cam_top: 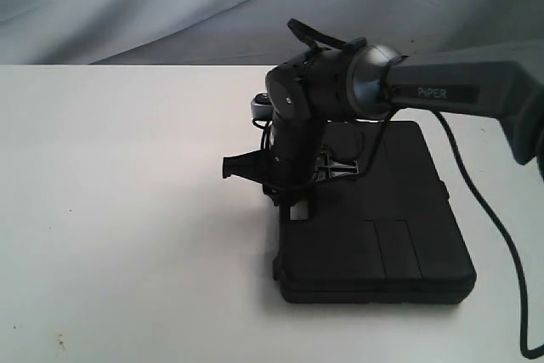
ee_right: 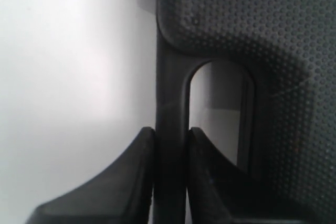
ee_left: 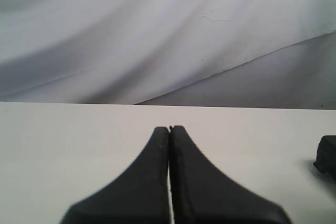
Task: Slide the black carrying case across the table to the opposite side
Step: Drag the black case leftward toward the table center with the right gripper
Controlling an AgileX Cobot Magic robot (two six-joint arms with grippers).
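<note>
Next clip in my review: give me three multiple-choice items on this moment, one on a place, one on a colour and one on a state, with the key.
1. In the exterior view, where does the case lie?
A. On the right part of the table
B. At the table's far left edge
C. On the floor

2. What colour is the case?
A. White
B. Red
C. Black

3. How is the right gripper?
A. Open over bare table
B. Shut on the case's handle
C. Shut on a cup

Key:
1 A, the case sits right of the middle of the white top.
2 C, its whole shell is matte black.
3 B, the right wrist view shows the jaws pressed against either side of the handle bar.
</note>
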